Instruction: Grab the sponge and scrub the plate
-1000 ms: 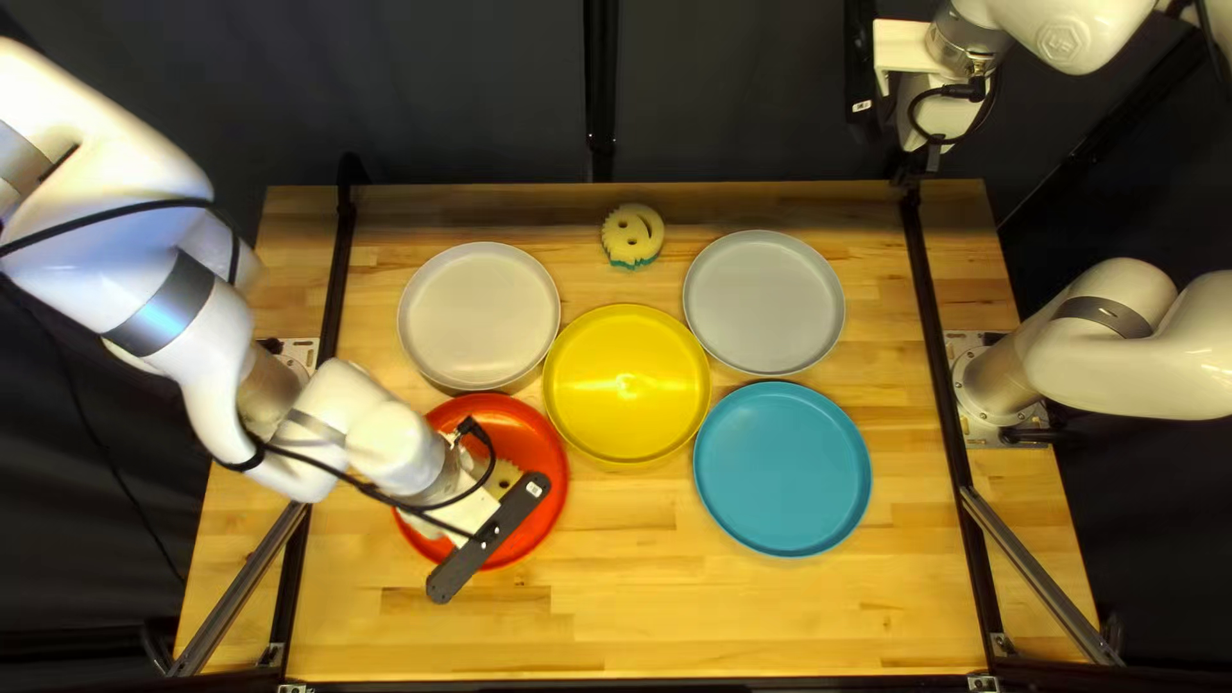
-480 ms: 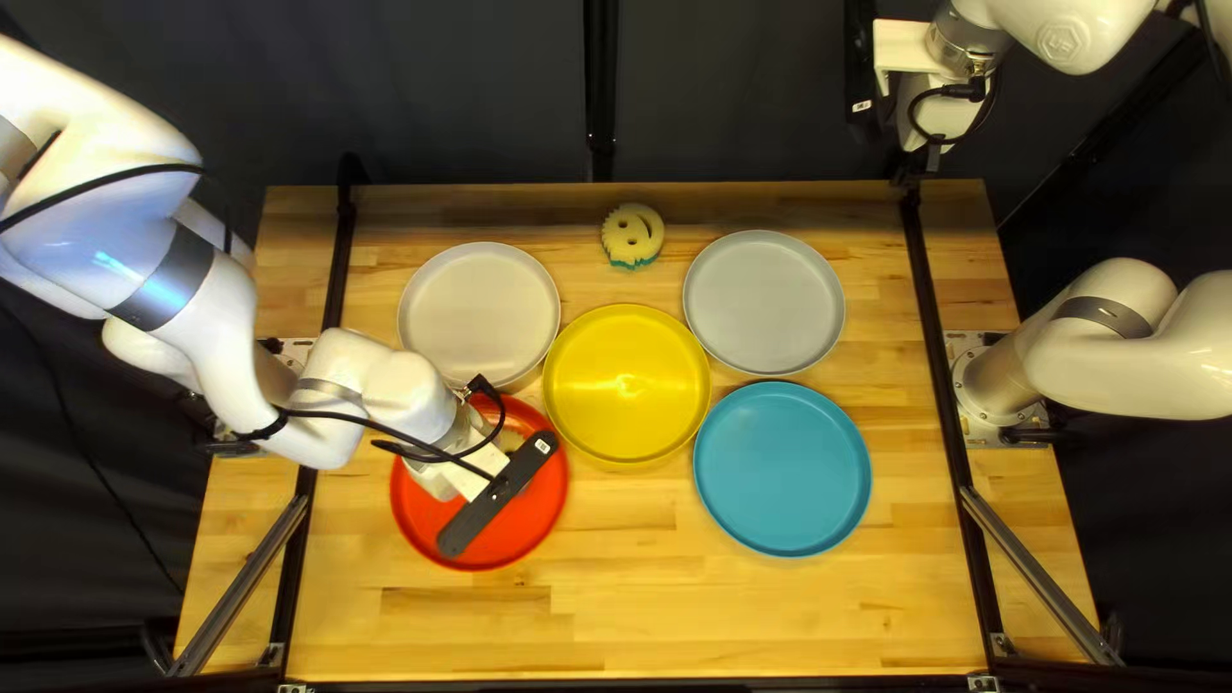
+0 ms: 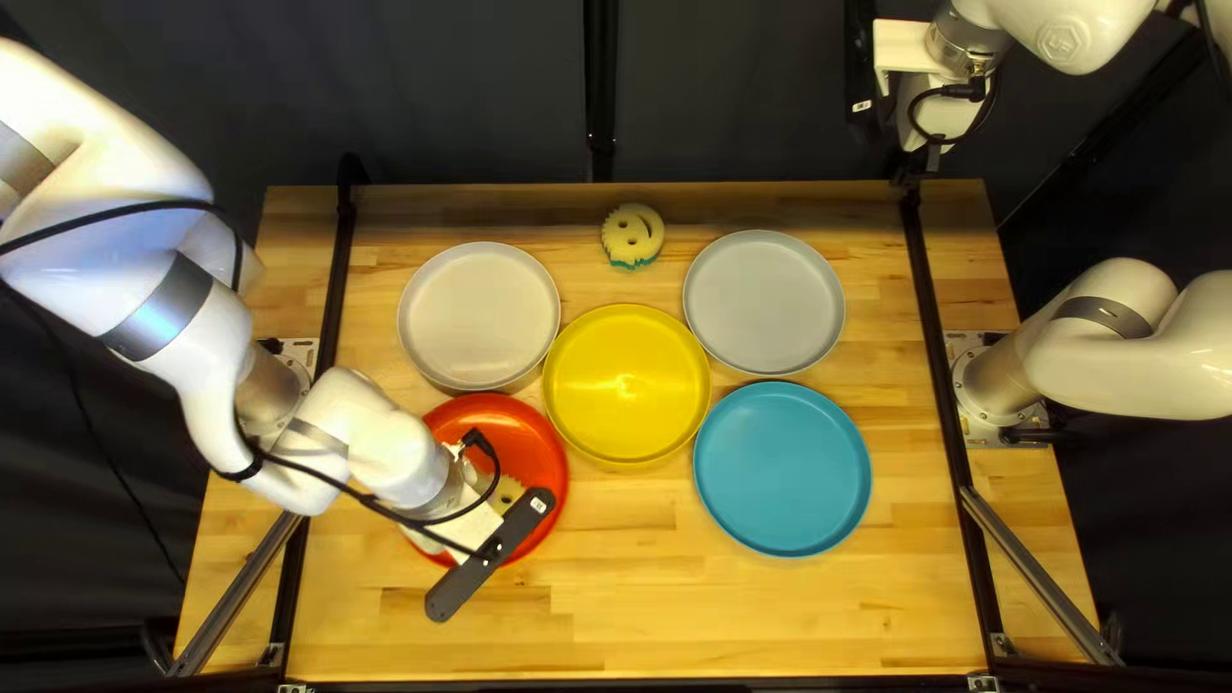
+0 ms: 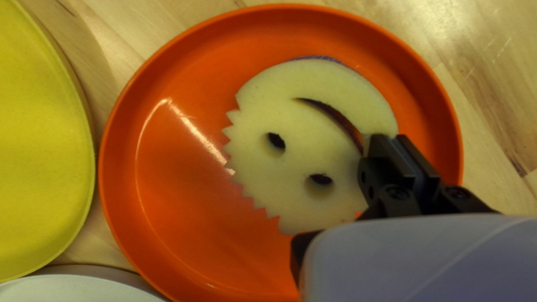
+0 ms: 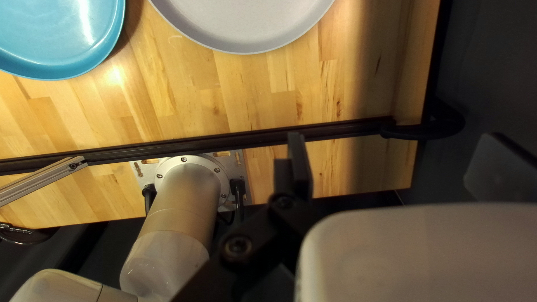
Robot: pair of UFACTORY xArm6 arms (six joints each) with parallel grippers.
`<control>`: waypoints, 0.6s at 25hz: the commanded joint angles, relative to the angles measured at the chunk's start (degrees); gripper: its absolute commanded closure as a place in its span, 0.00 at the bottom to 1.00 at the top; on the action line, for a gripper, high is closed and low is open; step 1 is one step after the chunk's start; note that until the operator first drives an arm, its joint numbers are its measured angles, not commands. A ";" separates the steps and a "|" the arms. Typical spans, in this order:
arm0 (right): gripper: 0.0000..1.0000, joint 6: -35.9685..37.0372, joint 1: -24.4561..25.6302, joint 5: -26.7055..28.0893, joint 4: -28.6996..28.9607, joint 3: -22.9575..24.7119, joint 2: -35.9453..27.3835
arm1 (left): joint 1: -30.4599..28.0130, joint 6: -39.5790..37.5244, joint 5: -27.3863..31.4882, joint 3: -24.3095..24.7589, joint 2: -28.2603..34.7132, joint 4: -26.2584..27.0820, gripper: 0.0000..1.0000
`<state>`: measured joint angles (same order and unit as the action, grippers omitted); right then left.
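- So the round, pale yellow smiley sponge (image 4: 302, 154) sat within the rim of the round red plastic plate (image 4: 168, 223); couldn't tell if it touched the bottom.
- Left wrist view gave up the good stuff: both eye holes, the mouth slot and a purple edge. Top left view mostly had my left arm (image 3: 385, 449) in the way (typical).
- My left gripper (image 3: 427, 537) was clamped on that sponge near one end of the mouth.
- My right gripper (image 3: 934, 154) had its jaws spread, nothing between them. Only its own wrist view showed that.
- Plate count: five. One red, one round yellow (image 3: 625, 385), one round blue (image 3: 783, 469), one round off-white (image 3: 479, 317), one round light grey (image 3: 764, 302).
- Sponge count: two. The spare smiley sponge with a teal underside (image 3: 635, 240) lay near the table's far edge, top left view only.
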<state>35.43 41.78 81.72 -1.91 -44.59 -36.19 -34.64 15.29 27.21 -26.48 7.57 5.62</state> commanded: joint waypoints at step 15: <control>0.00 0.00 0.00 0.00 0.00 0.00 0.00 | 1.72 -0.19 0.48 13.70 13.67 3.31 1.00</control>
<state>35.43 41.78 81.72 -1.91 -44.59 -36.19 -32.78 16.50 26.59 -14.26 19.03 9.22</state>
